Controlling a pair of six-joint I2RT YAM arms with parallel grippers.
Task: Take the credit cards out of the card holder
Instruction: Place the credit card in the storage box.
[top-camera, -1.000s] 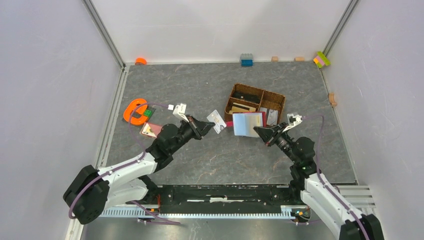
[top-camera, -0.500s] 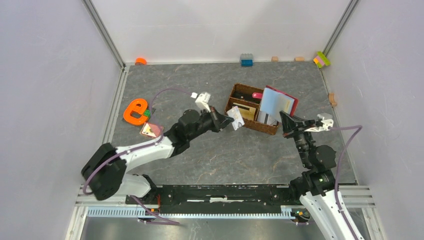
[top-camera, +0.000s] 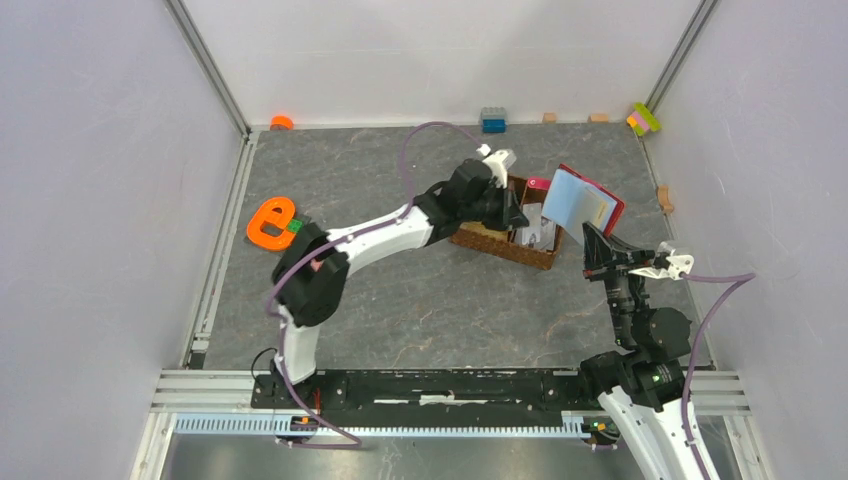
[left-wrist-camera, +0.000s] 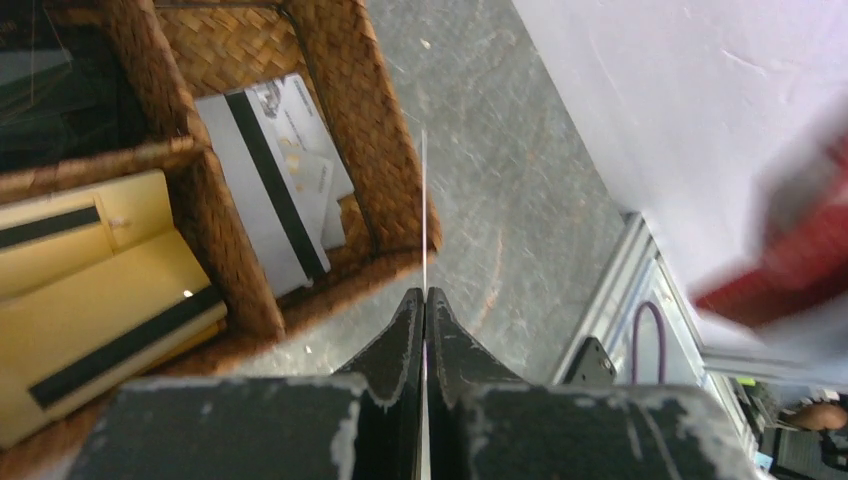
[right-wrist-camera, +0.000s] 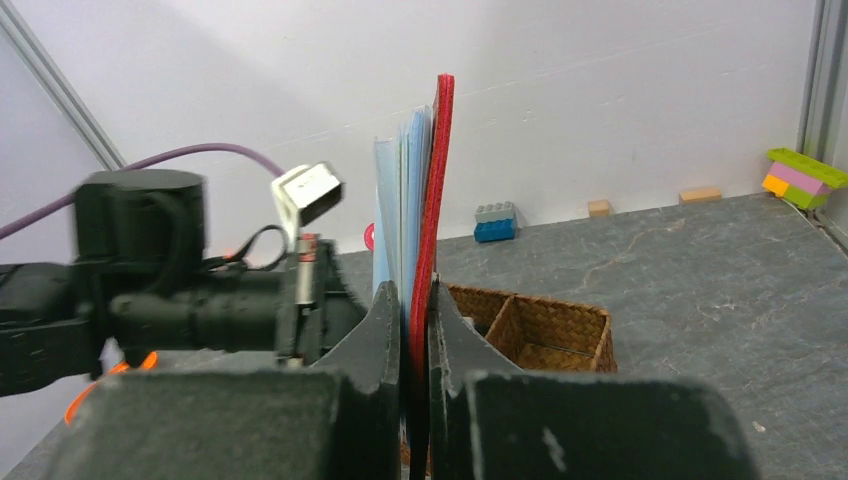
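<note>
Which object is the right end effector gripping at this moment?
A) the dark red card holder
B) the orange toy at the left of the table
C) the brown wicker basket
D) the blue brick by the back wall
A: in the right wrist view the right end effector is shut on the lower edge of the dark red card holder, which stands up between its fingers with light blue leaves showing inside.

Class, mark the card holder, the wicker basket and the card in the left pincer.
card holder (right-wrist-camera: 438, 180), right wrist view, red outer cover.
wicker basket (left-wrist-camera: 355, 120), left wrist view, woven side wall.
held card (left-wrist-camera: 424, 210), left wrist view, thin edge.
</note>
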